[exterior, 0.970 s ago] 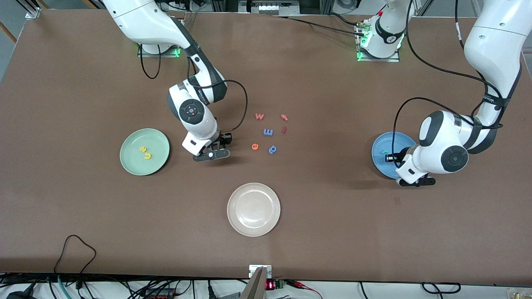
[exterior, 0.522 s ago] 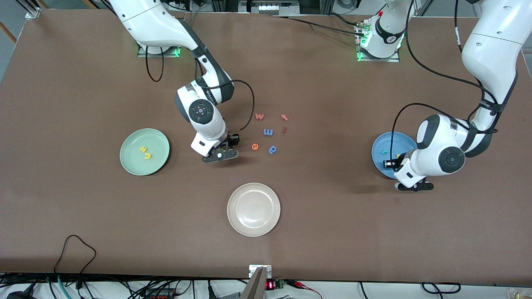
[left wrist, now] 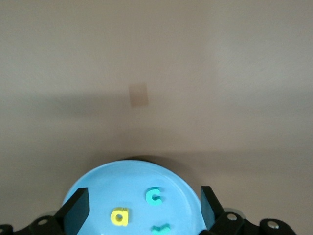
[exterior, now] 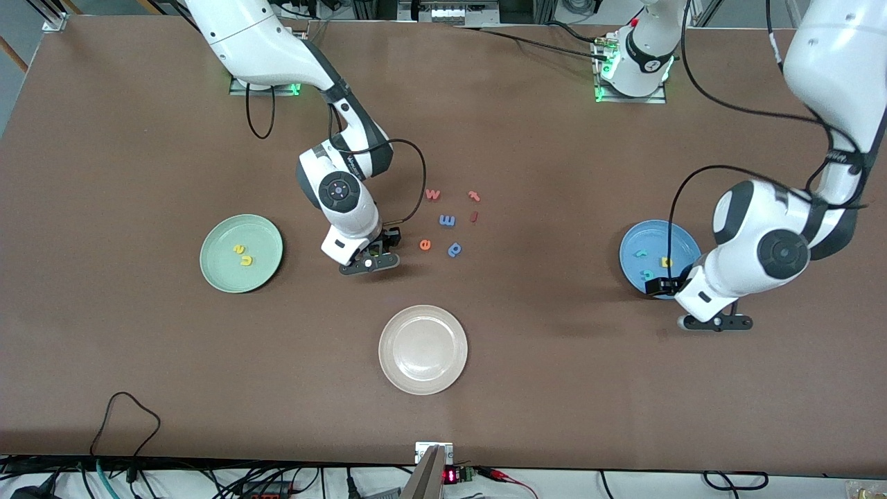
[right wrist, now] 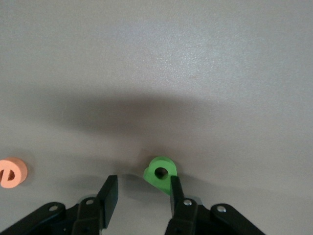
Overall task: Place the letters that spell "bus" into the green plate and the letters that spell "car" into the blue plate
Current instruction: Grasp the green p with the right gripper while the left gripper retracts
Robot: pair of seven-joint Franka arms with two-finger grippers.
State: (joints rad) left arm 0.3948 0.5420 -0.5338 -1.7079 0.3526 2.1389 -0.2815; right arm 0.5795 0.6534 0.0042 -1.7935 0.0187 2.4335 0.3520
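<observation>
Nearest the front camera sits the white plate (exterior: 423,350), bare and no part of either word.

The left gripper (exterior: 715,322) hangs above the near rim of the blue plate (exterior: 634,239), which lies at the left arm's end of the table. Its claw is spread wide and holds nothing. In the plate lie a yellow a (exterior: 666,262), a teal c (exterior: 641,254) and a teal r (exterior: 644,272), apart from one another, so "car" looks finished and this arm probably has no more to carry.

The right gripper (exterior: 369,263) is low over the table between the green plate (exterior: 215,274) and the loose letters. Its claw is partly open, wider than the green b (right wrist: 160,172). The b lies flat on the table inside the gap, just beside one finger (right wrist: 177,196) and not pinched. The claw seems set there to close on it. The b is small, thick foam, bright green with a round hole.

The green plate, toward the right arm's end, holds a yellow s (exterior: 238,247) and a yellow u (exterior: 245,260). Only the b is missing.

Farther off lie the spare letters, among them an orange e (exterior: 425,244) and a blue p (exterior: 454,249).
</observation>
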